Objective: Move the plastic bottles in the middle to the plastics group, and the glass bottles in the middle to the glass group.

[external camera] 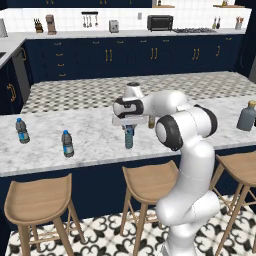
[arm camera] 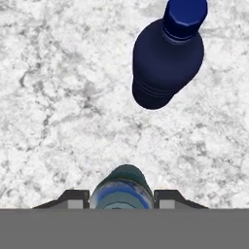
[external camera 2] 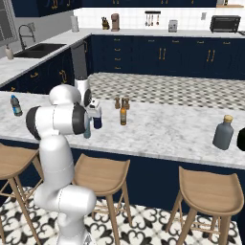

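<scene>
Looking down from the hand view, we see our gripper [arm camera: 121,197] with its jaws half closed, one finger on each side of the teal bottle's [arm camera: 121,187] top; we cannot tell whether they grip it. The navy bottle [arm camera: 168,58] stands apart on the marble counter [arm camera: 58,97] at one o'clock. In the left base view, two water bottles [external camera: 67,143] stand at nine o'clock of the gripper, the grey-blue bottle [external camera: 247,116] at three o'clock.

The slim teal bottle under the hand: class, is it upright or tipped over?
Upright. The teal bottle stands on the marble counter, cap up between the hand's fingertips.
</scene>
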You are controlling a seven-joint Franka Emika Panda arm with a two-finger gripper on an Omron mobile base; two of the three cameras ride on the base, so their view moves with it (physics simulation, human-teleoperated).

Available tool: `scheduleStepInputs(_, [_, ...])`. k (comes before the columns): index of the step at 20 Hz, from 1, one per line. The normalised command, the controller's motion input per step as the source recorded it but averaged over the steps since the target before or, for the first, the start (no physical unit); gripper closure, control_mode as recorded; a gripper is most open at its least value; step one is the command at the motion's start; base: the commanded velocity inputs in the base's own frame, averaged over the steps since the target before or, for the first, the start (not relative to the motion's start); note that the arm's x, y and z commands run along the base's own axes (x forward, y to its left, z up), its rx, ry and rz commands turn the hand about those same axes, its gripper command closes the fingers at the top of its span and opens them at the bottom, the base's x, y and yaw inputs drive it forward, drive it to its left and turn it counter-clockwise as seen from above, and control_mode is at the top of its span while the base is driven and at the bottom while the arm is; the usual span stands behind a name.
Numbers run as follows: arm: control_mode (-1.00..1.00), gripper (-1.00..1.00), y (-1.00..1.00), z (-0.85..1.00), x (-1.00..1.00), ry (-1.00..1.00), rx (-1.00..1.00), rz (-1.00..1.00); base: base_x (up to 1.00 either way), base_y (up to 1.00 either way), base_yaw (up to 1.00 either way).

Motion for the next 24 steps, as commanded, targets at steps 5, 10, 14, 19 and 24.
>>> scheduleStepInputs(5, [-1.00, 1.00, 0.00, 0.09, -0.40, 0.00, 0.06, 0.09, 0.00, 0.00, 0.00])
scheduleStepInputs(10, [-1.00, 1.00, 0.28, 0.21, -0.43, 0.00, 0.04, 0.02, 0.00, 0.00, 0.00])
scheduleStepInputs(14, [-1.00, 1.00, 0.47, 0.25, -0.48, 0.00, 0.03, 0.00, 0.00, 0.00, 0.00])
scheduleStepInputs(19, [-1.00, 1.00, 0.66, 0.22, -0.22, 0.00, 0.00, 0.00, 0.00, 0.00, 0.00])
scheduleStepInputs(24, [-1.00, 1.00, 0.79, 0.11, 0.05, 0.00, 0.00, 0.00, 0.00, 0.00, 0.00])
